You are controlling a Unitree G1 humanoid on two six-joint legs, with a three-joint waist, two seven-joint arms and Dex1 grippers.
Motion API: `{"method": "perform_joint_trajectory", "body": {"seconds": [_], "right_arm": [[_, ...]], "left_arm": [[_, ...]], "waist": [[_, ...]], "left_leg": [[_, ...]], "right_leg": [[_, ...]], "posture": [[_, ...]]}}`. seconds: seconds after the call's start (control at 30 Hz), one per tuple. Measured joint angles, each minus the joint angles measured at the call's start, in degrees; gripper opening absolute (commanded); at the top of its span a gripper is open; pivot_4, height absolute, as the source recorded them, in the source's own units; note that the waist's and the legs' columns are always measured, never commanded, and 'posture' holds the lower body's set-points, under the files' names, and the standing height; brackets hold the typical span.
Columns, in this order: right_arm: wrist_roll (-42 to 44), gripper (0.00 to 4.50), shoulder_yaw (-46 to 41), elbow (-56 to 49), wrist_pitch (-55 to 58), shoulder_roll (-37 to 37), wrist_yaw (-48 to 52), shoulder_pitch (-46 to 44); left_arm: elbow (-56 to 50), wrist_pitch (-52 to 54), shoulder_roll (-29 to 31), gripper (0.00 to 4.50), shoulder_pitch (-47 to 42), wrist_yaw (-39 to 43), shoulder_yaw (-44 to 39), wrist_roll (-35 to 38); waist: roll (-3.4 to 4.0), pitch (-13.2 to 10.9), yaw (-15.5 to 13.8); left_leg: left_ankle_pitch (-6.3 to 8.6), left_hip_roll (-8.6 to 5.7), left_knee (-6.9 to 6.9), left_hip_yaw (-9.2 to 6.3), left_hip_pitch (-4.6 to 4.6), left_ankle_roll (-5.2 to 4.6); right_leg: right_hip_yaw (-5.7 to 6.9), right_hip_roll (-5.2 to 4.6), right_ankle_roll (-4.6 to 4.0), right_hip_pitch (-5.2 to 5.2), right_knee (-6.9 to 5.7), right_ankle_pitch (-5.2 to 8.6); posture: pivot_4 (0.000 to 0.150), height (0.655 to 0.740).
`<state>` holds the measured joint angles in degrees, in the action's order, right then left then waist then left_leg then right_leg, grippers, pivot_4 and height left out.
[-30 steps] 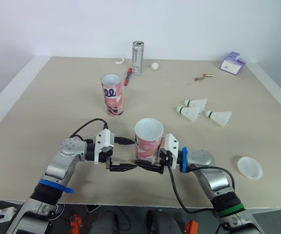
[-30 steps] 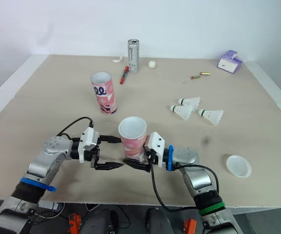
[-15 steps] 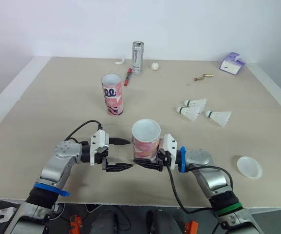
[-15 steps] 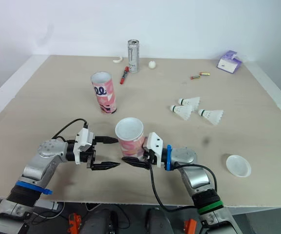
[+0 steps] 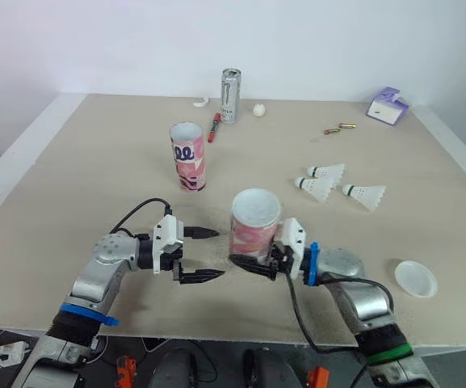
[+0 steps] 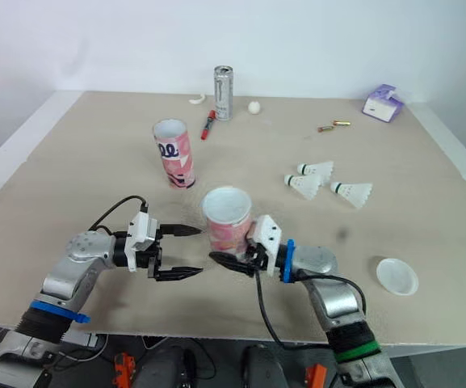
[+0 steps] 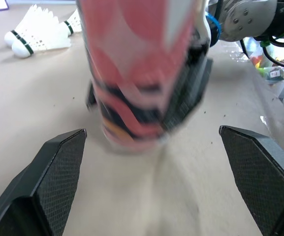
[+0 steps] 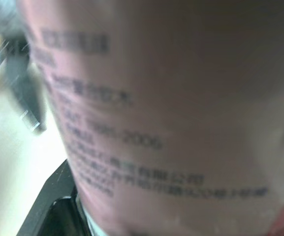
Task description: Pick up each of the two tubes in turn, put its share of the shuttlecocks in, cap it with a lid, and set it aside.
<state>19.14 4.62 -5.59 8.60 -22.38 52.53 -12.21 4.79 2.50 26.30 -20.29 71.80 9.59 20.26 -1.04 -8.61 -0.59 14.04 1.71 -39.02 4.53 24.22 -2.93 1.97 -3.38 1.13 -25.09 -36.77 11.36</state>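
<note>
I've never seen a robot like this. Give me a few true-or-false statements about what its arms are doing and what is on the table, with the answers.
1. The right gripper has its fingers closed on the nearer pink tube. True.
2. The left gripper holds the other tube. False: its fingers are open and hold nothing, and that tube stands alone farther back on the table.
3. Three shuttlecocks lie on the table. True.
4. The white lid sits on top of the other tube. False: it lies flat on the table, off to the robot's right.
5. A drinks can stands near the table's far edge. True.
</note>
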Motion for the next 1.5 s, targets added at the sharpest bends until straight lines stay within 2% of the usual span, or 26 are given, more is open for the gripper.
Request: {"method": "perform_joint_trajectory", "body": {"seconds": [0.07, 0.1, 0.2, 0.33, 0.47, 0.77, 1.1, 1.23, 1.3, 1.4, 1.5], "right_arm": [[2.85, 3.09, -5.99, -5.19, 3.40, 0.35, -6.14, 3.64], [4.82, 3.09, -11.85, -8.63, 5.30, 0.82, -11.53, 6.13], [6.09, 3.09, -21.05, -11.11, 6.95, 1.20, -20.43, 8.29], [3.83, 3.09, -32.80, -6.45, 7.41, 1.33, -34.34, 9.32], [2.79, 3.09, -39.19, -0.01, 8.44, 1.11, -43.21, 7.30], [1.76, 3.09, -42.06, 13.28, 7.81, -3.14, -49.18, 2.18], [0.71, 3.09, -43.01, 19.20, 6.25, -5.11, -50.45, 1.00], [-0.07, 3.09, -42.98, 21.13, 5.13, -5.22, -51.21, 0.64], [-0.21, 3.86, -42.98, 21.48, 4.81, -5.26, -51.18, 0.64], [-0.17, 4.31, -42.72, 21.51, 4.40, -5.26, -50.30, 0.64], [0.11, 4.31, -42.34, 21.19, 4.56, -5.26, -49.60, 1.10]], "left_arm": [[-0.55, 0.22, -0.33, 4.50, -0.62, -0.01, 0.68, 0.01], [-1.04, 0.30, -0.32, 4.50, -0.65, -0.01, 0.76, 0.02], [-1.02, 0.42, -0.51, 4.50, -0.78, -0.03, 0.94, 0.01], [-0.79, 0.40, -0.78, 4.50, -1.36, 0.08, 1.51, -0.03], [-0.54, 0.30, -0.97, 4.50, -2.04, 0.11, 1.81, -0.06], [-0.36, 0.30, -1.10, 4.50, -2.10, 0.07, 2.00, -0.10], [-0.37, 0.30, -1.11, 4.50, -2.10, 0.00, 2.00, -0.12], [-0.38, 0.30, -1.12, 4.50, -2.10, 0.00, 2.12, -0.12], [-0.37, 0.30, -1.12, 4.50, -2.10, -0.01, 2.20, -0.14], [-0.37, 0.30, -1.12, 4.50, -2.10, -0.01, 2.40, -0.26], [-0.38, 0.31, -1.11, 4.50, -2.10, -0.02, 2.48, -0.33]], "waist": [[0.00, 0.00, -0.14], [0.00, 0.00, -0.21], [0.00, 0.00, -0.06], [0.01, 0.00, 0.07], [0.07, 0.00, 0.30], [0.19, -0.02, 0.28], [0.19, -0.02, 0.30], [0.18, -0.02, 0.32], [0.18, -0.02, 0.35], [0.18, -0.02, 0.38], [0.18, -0.02, 0.39]], "left_leg": [[0.00, -0.02, 0.00, -0.05, 0.02, 0.00], [0.00, -0.03, 0.00, -0.07, 0.02, 0.01], [-0.01, -0.03, 0.00, 0.01, -0.02, 0.02], [-0.08, 0.00, 0.00, 0.04, -0.09, 0.09], [-0.12, 0.01, 0.02, 0.13, -0.19, 0.11], [-0.18, -0.10, 0.26, 0.17, -0.29, 0.00], [-0.18, -0.17, 0.39, 0.33, -0.41, 0.00], [-0.18, -0.17, 0.50, 0.54, -0.59, 0.00], [-0.17, -0.16, 0.51, 0.57, -0.62, 0.00], [-0.17, -0.14, 0.52, 0.58, -0.63, 0.00], [-0.17, -0.13, 0.53, 0.58, -0.64, 0.00]], "right_leg": [[0.01, -0.02, 0.02, 0.00, -0.01, 0.01], [0.02, -0.02, 0.02, 0.02, -0.01, 0.02], [-0.04, 0.00, 0.00, 0.00, -0.01, 0.12], [-0.09, 0.05, 0.03, -0.01, -0.06, 0.25], [-0.26, 0.11, 0.00, -0.03, -0.17, 0.23], [-0.57, 0.19, 0.05, -0.04, -0.19, 0.29], [-0.86, 0.20, 0.11, -0.05, -0.18, 0.31], [-1.41, 0.43, 0.13, -0.03, -0.19, 0.32], [-1.58, 0.52, 0.14, -0.03, -0.18, 0.32], [-1.66, 0.57, 0.15, -0.03, -0.18, 0.33], [-1.68, 0.59, 0.15, -0.03, -0.18, 0.33]], "posture": [[0.150, 0.7400], [0.150, 0.7400], [0.150, 0.7400], [0.150, 0.7400], [0.150, 0.7400], [0.150, 0.7400], [0.150, 0.7400], [0.150, 0.7400], [0.150, 0.7400], [0.150, 0.7400], [0.150, 0.7400]]}}
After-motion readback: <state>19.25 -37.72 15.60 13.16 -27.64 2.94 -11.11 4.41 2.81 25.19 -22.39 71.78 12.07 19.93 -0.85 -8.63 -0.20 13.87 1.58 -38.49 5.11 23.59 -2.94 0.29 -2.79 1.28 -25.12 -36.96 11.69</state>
